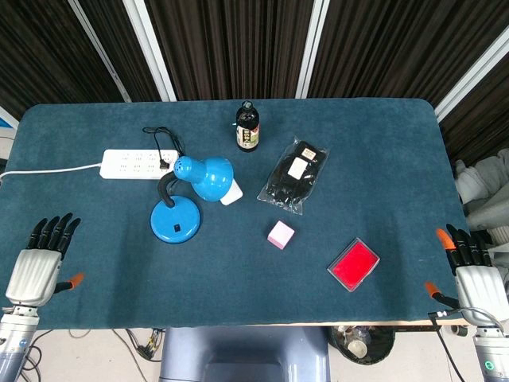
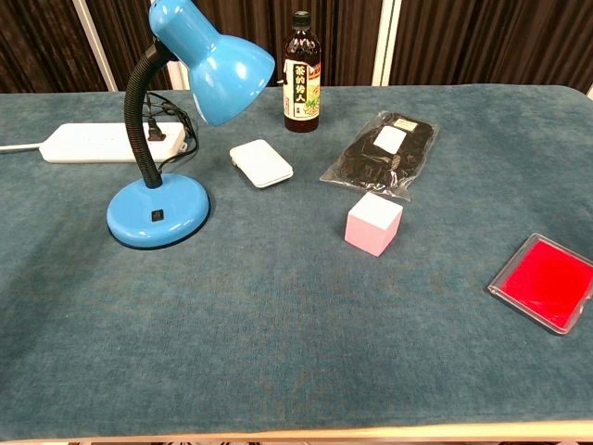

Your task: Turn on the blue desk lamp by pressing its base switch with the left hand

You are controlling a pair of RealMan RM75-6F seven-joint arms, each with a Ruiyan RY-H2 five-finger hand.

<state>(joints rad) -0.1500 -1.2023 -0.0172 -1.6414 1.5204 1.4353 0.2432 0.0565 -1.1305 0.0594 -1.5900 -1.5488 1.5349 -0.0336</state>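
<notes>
On the teal-covered desk (image 1: 374,159) the blue desk lamp (image 2: 171,111) stands at ten o'clock, black gooseneck, dark base switch (image 2: 158,216) untouched; left hand (image 1: 38,263) and right hand (image 1: 475,274) rest spread, empty.

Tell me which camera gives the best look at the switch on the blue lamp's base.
The chest view. There the switch shows as a small dark square on the near part of the lamp base, close and unobstructed. The head view shows it too, from above, but smaller and farther off.
</notes>
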